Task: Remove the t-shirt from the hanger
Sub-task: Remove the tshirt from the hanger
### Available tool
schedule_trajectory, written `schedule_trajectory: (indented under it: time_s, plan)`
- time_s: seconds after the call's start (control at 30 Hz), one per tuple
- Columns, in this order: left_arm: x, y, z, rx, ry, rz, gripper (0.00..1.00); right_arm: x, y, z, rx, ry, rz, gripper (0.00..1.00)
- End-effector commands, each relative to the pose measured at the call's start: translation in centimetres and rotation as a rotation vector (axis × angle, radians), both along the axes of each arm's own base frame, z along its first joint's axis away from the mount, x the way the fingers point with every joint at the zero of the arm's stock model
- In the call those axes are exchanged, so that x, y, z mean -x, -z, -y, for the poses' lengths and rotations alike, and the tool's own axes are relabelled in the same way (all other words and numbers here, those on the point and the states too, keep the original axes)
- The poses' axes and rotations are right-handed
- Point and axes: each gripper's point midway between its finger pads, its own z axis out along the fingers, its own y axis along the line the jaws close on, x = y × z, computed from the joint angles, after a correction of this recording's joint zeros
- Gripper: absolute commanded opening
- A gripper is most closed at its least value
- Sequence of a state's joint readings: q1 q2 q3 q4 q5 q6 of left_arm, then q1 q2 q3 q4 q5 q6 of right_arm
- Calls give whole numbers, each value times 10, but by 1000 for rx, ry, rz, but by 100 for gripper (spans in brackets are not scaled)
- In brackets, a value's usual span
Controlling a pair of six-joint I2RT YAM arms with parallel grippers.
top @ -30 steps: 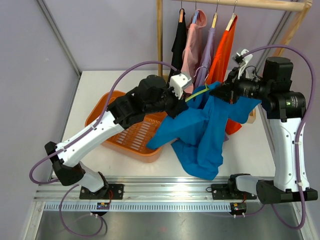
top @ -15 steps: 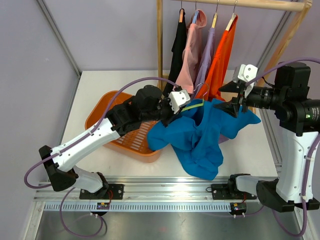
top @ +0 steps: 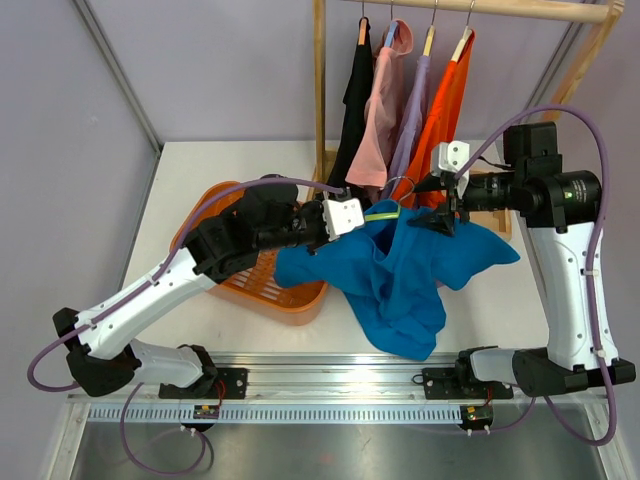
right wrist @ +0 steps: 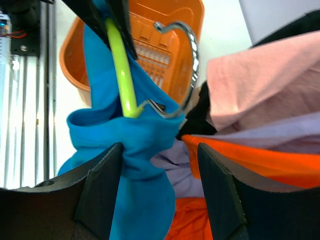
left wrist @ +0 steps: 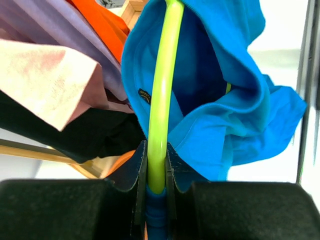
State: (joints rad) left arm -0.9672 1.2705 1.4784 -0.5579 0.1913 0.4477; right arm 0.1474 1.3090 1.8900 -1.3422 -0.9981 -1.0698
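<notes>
Beside the basket (top: pixel 290 297), my left gripper (left wrist: pixel 156 165) clamps the green hanger (left wrist: pixel 161 90) under the draped blue t-shirt (left wrist: pixel 240 115), so my wide-open right gripper (right wrist: pixel 159 150) should pinch the bunched cloth and draw it clear of the hook (right wrist: pixel 187 60).

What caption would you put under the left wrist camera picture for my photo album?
Left end effector clamped on the yellow-green hanger, blue t-shirt draped around it, other garments hanging alongside.
</notes>
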Motion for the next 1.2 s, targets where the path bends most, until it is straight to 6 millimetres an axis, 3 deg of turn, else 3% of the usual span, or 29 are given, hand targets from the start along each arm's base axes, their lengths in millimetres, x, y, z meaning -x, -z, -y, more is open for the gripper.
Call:
schedule_trajectory:
  time_s: [0.0, 0.3, 0.4, 0.43, 0.57, 0.7, 0.77, 0.93, 1.0, 1.03, 1.1, 1.17]
  plan:
    - [-2, -41, 1, 84, 32, 153, 0, 64, 27, -4, 11, -61, -315, 68]
    - [-10, -57, -1, 72, 37, 287, 0, 75, 38, -11, -1, -90, -405, 61]
    - [-12, -63, 1, 80, 44, 324, 0, 74, 37, -13, -12, -95, -417, 47]
    - [-12, -66, 3, 87, 54, 338, 0, 75, 36, -14, -15, -98, -419, 36]
    - [-16, -70, 9, 86, 62, 357, 0, 74, 33, -15, -25, -99, -416, 19]
    - [-20, -76, 14, 96, 62, 386, 0, 76, 34, -16, -32, -102, -432, 13]
    - [-23, -81, 16, 103, 55, 399, 0, 77, 33, -16, -40, -99, -430, 1]
    - [-29, -91, 19, 173, 8, 366, 0, 59, 19, -16, -83, 15, -388, 0]
    - [-27, -94, 19, 243, -17, 280, 9, 51, 16, -10, -69, 91, -345, 0]
    - [-25, -101, 17, 284, -29, 262, 33, 48, 15, -8, -73, 122, -351, 0]
    - [-20, -101, 17, 336, -41, 175, 39, 43, 10, -4, -81, 164, -310, 0]
    - [-16, -105, 14, 391, -65, 100, 56, 43, 7, -3, -104, 189, -303, 0]
